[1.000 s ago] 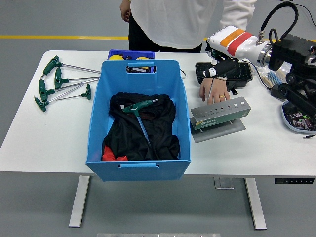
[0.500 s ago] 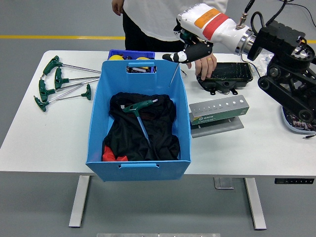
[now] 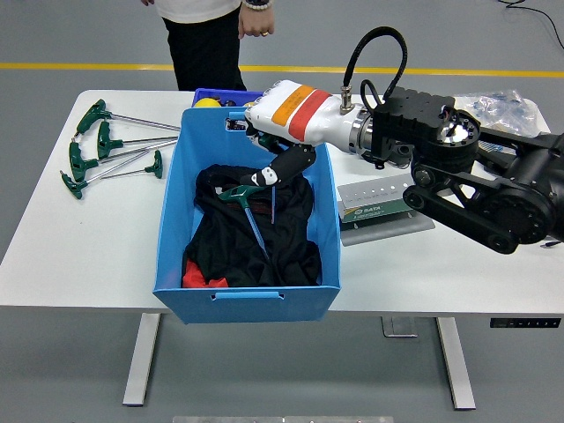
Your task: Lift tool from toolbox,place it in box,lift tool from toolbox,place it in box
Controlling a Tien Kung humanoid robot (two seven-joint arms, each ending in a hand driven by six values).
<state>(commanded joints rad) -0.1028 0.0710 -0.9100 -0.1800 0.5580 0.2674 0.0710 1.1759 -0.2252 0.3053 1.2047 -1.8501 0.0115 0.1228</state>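
Observation:
My right hand [image 3: 275,170] hangs over the middle of the blue box [image 3: 172,220], reaching in from the right. Its fingers are shut on a thin metal tool [image 3: 272,204] that points straight down at the black cloth [image 3: 291,242] lining the box. A green T-handle wrench [image 3: 246,201] lies on that cloth just left of the hanging tool. The grey tool holder [image 3: 388,199], with a row of holes in its top, stands to the right of the box, partly behind my forearm. My left arm does not show.
Several green T-handle wrenches [image 3: 104,148] lie at the table's left. A small blue bin [image 3: 214,95] sits behind the box. A plastic bag [image 3: 504,111] lies at the far right. A person [image 3: 210,31] stands beyond the table's far edge, hands off it.
My right hand swung left from the tool holder to over the blue box, carrying the thin tool. The person took the hand off the table and stepped left.

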